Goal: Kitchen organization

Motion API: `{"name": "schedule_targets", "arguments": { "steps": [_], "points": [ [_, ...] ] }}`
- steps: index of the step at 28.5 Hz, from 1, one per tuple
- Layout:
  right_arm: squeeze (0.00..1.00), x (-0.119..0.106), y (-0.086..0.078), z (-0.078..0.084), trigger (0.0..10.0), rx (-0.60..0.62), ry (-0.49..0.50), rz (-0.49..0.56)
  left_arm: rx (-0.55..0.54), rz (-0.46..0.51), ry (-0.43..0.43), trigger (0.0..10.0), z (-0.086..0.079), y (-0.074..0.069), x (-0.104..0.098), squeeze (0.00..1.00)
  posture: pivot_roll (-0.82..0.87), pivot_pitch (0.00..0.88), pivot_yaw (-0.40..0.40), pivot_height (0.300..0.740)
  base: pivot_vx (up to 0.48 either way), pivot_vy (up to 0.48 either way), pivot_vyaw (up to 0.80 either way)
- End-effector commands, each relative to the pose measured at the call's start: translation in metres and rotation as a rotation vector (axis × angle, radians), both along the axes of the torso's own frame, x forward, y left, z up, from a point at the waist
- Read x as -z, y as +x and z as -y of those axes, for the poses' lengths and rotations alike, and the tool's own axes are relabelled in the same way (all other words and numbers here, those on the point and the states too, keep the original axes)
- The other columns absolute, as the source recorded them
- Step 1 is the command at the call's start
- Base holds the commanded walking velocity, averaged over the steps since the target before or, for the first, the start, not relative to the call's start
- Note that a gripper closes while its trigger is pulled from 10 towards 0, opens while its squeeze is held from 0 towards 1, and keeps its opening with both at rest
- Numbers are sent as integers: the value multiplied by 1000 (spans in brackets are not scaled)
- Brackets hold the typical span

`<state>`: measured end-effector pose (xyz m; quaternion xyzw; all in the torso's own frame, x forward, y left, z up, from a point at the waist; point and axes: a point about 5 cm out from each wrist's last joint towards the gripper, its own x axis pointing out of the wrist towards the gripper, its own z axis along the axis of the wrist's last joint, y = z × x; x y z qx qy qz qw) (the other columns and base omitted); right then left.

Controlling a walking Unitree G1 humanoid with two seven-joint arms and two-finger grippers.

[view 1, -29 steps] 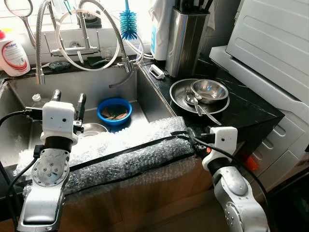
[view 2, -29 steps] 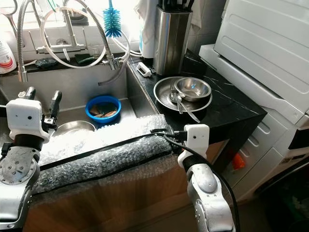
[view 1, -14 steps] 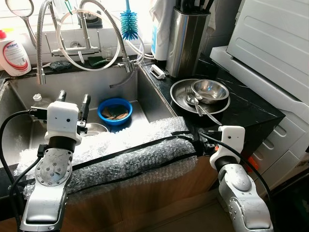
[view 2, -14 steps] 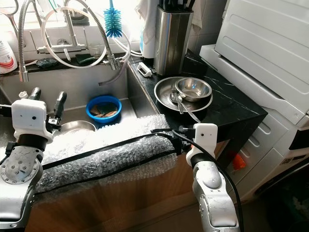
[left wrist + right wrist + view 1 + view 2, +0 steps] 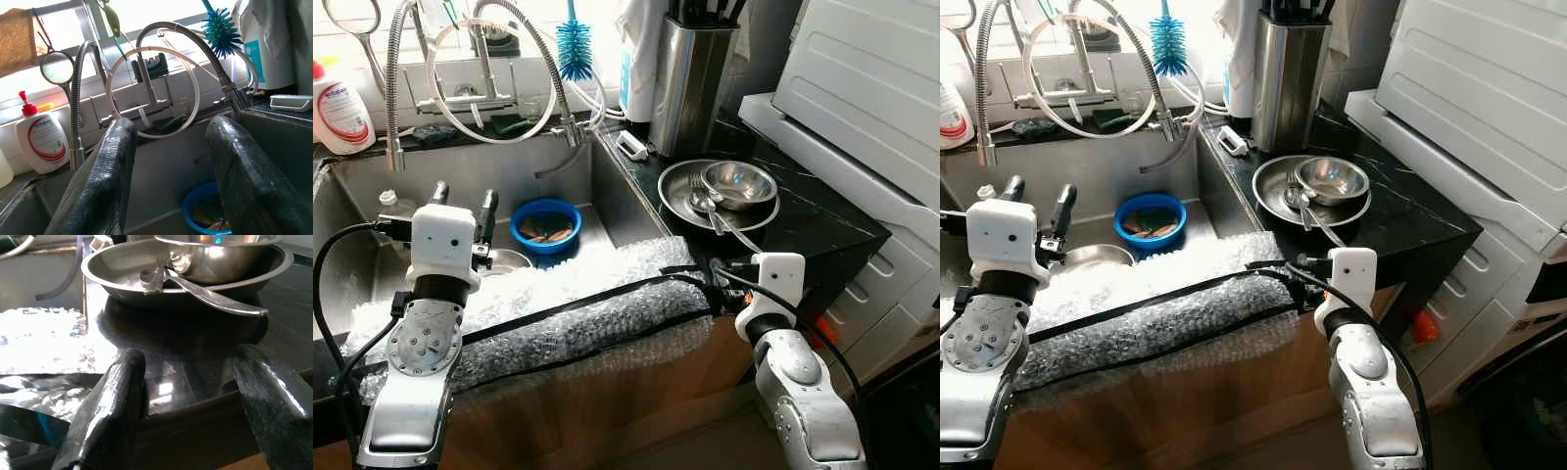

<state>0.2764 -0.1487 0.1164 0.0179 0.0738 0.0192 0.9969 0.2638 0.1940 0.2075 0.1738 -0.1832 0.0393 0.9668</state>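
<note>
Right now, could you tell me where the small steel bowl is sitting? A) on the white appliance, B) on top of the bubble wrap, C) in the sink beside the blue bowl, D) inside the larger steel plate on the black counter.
D: the small steel bowl rests inside the larger steel plate on the black counter, beside a spoon lying in the same plate.

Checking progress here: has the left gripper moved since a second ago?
Yes. The left gripper has shifted slightly rightward, toward the blue bowl in the sink, with its fingers open above the steel bowl.
</note>
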Motion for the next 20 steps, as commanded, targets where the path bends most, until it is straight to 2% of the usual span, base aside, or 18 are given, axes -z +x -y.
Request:
{"name": "schedule_targets", "arguments": {
  "steps": [1,9,20],
  "points": [
    [0,-7,3,-2,10000,-6,4,36,5,-8,4,10000,2,3,-1,0,-51,12,-56,727,0,0,0],
    [0,-19,5,-2,10000,-20,12,103,7,-7,2,10000,3,4,-1,0,-54,12,-56,727,0,0,0],
    [0,-22,7,-1,10000,-7,11,133,12,-9,-1,10000,5,4,0,0,-55,6,-57,727,0,0,0]
  ]
}}
